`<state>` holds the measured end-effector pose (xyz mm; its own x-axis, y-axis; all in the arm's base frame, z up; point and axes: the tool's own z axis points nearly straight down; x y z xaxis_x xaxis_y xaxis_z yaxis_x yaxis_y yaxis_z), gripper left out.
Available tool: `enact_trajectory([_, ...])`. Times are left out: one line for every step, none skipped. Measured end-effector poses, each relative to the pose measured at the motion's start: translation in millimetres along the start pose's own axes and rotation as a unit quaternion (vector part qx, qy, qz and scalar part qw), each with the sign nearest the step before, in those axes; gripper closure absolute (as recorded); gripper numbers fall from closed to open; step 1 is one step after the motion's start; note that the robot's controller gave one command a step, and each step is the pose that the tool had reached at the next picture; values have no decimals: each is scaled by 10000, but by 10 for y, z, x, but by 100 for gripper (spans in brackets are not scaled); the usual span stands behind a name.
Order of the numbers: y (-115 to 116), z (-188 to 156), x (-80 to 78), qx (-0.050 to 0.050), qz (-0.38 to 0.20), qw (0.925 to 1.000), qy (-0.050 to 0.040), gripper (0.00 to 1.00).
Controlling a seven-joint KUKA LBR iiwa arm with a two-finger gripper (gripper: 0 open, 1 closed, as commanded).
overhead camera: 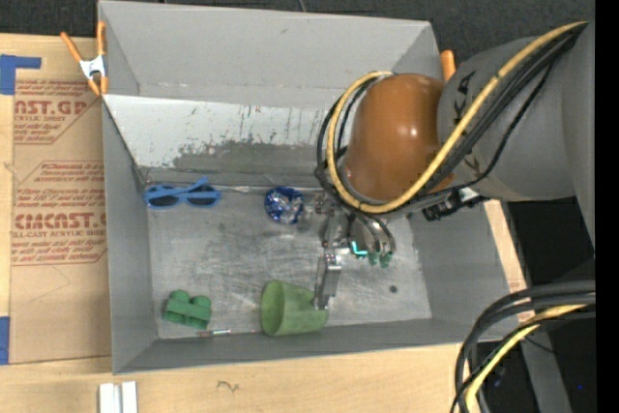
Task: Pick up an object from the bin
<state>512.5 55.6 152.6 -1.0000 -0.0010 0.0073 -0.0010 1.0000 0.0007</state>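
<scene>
gripper (327, 291) | at the rim of green cup (287, 311) lying sideways, bin (242, 63) front | hand wide or narrow: cannot tell

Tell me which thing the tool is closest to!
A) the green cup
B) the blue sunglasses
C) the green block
A: the tool reaches down right beside the cup lying on its side at the bin's front, while the sunglasses and the block lie well off to the left.
</scene>
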Motion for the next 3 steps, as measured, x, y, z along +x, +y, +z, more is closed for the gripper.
enact_trajectory([246, 368, 321, 0, -215, 9998, -4, 0])
enact_trajectory([290, 788, 235, -19, -233, 9996, -158, 0])
enact_trajectory([289, 774, 233, -22, -233, 9996, -174, 100])
